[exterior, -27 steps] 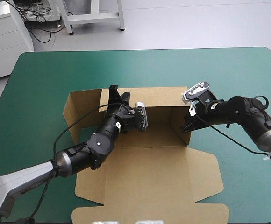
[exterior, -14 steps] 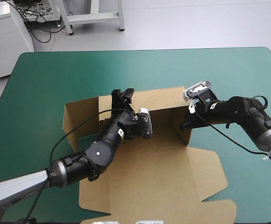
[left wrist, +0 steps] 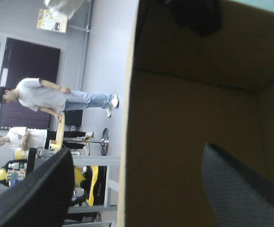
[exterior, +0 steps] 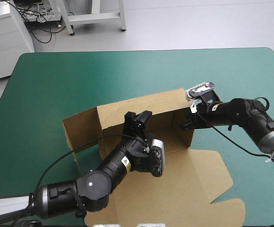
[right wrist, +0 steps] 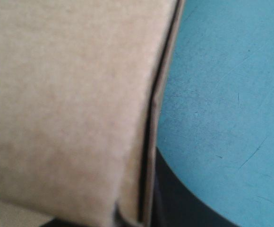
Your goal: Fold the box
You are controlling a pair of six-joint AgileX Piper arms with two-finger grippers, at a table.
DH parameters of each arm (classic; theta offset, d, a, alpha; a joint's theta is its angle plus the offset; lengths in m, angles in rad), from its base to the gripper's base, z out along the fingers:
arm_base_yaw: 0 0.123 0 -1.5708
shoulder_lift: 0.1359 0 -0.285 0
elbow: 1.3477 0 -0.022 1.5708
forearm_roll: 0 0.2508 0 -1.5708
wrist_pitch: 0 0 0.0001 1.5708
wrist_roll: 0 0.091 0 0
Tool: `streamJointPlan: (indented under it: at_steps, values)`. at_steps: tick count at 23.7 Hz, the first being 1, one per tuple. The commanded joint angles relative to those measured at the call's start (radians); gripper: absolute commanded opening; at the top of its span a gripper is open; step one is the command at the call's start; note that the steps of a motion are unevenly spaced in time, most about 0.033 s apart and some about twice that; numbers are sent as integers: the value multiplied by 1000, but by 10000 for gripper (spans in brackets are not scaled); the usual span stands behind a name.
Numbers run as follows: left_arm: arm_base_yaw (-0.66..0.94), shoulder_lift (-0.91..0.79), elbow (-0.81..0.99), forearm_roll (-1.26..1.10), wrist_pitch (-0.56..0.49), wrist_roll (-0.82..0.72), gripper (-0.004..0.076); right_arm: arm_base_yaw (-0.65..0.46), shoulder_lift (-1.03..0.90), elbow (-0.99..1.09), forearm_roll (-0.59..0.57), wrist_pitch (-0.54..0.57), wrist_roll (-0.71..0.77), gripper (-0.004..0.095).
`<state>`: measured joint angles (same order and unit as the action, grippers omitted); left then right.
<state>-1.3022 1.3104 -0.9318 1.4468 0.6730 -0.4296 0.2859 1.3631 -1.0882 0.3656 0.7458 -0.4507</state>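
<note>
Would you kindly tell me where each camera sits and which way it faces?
High view: above and behind the robot, facing forward and down on table and box; left arm and right arm show.
Left wrist view: above that wrist, facing the box's raised wall and past its edge; jaws apart.
Right wrist view: above that wrist, close on a box wall over the table; one jaw shows.
All share the box.
</note>
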Motion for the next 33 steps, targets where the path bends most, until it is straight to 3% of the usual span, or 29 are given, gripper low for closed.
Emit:
streamJointPlan:
  at_steps: [1,4,6,9,10,13,17,20,26,33]
  values:
    - [-91,-49,-47,-40,61,82,537,3,-30,-27,-12,-43,20,-22]
    - [-129,-50,-117,-147,100,163,469,3,-30,-27,-12,-43,20,-22]
    - [-122,-46,-182,-268,115,247,333,3,-30,-27,-12,-45,20,-21]
    - [-92,-46,-285,-404,127,322,18,3,-30,-34,-15,-59,30,-21]
    - [-77,-46,-316,-436,129,337,-26,3,-30,-42,-25,-65,50,-22]
    - [-27,-46,-402,-506,146,350,-6,3,-24,-90,-85,-54,107,-22]
    - [73,-46,-518,-631,209,391,-6,1,-10,-189,-187,42,164,-22]
    - [242,-46,-609,-786,253,438,-6,-31,2,-304,-188,173,164,-22]
    - [585,-50,-622,-962,252,438,-6,-65,9,-400,-204,335,201,-22]
    - [951,-50,-622,-1243,230,490,-6,-66,180,-522,-230,500,256,-23]
